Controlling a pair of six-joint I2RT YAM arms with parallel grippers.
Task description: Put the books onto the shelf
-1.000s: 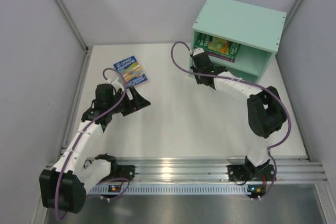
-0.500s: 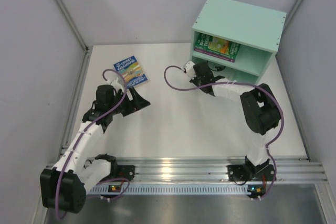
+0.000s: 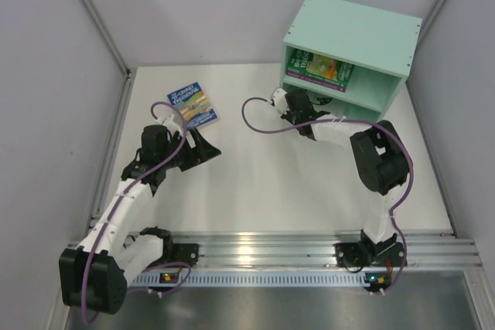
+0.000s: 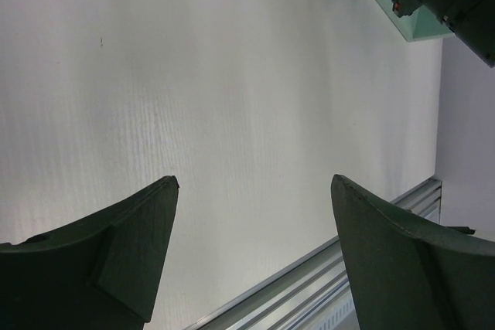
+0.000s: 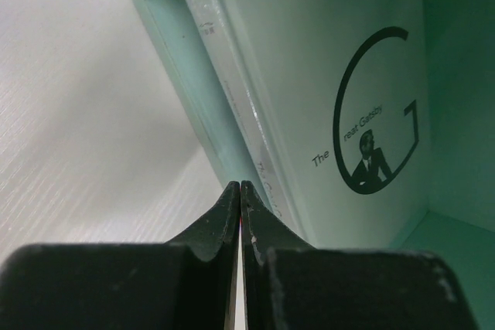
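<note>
Shelf (image 3: 352, 28), mint-green, two compartments: stands at the far right of the table (image 3: 255, 183).
Right arm: elbow folded near the table's right edge, forearm stretched leftward. I see the right gripper (image 5: 240, 189) at the shelf's left front edge, jaws pressed together, holding nothing.
Left arm: angled up from its base. The left gripper (image 3: 203, 148) is over the tabletop, jaws spread, holding nothing.
Books: green book (image 3: 325, 69) in the upper compartment. White Great Gatsby book (image 5: 332, 75) upright against the shelf's wall. Blue book (image 3: 193, 104) with a yellow picture flat on the table, just beyond the left gripper.
</note>
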